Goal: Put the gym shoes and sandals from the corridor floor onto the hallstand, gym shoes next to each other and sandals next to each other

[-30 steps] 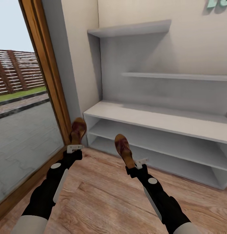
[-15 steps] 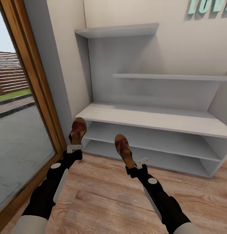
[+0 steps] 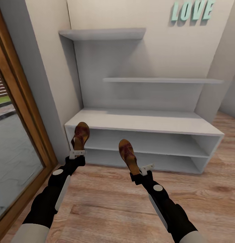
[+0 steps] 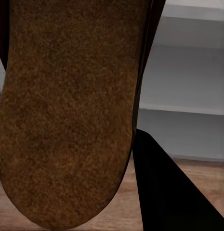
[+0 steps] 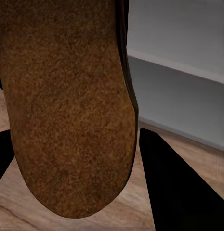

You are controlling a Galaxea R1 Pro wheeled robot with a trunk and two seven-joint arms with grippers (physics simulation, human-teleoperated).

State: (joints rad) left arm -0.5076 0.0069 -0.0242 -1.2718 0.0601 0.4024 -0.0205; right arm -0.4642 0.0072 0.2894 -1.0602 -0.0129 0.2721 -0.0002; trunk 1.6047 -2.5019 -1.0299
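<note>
Pinching one sandal each, left sandal (image 3: 80, 135) and right sandal (image 3: 128, 155) (heels in the jaws), toes toward the hallstand (image 3: 141, 122).

The view has swung right, bringing the whole hallstand (image 3: 144, 123) and "LOVE" letters (image 3: 192, 10) into sight.

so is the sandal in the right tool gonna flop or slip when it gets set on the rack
Probably stiff: the right sandal sticks out from the right tool held only at its heel, without sagging. It may pivot or slip, since the hold is small and far from its middle. Its flat sole looks rough, so it should sit still on the hallstand.
</note>
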